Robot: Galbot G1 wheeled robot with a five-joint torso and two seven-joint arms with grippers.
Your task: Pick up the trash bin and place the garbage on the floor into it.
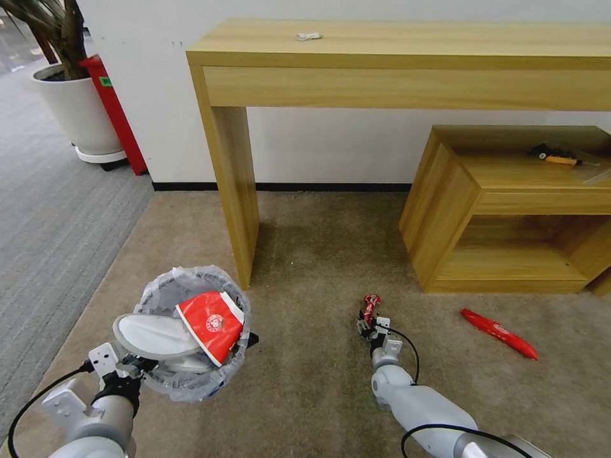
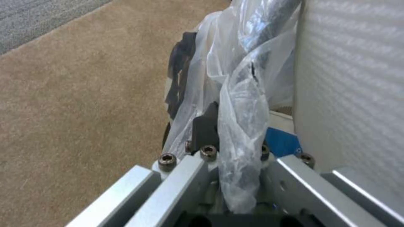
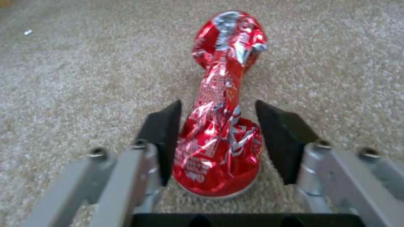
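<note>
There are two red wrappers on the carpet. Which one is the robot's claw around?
The crumpled, twisted red wrapper, between the open fingers of the right gripper. The other, a long flat red wrapper, lies apart, nearer the low wooden shelf.

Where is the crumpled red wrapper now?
Head view: the crumpled red wrapper lies on the beige carpet, between the right gripper fingers, right of the trash bin.

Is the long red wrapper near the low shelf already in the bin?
No, the long red wrapper lies on the beige carpet, apart from the trash bin.
</note>
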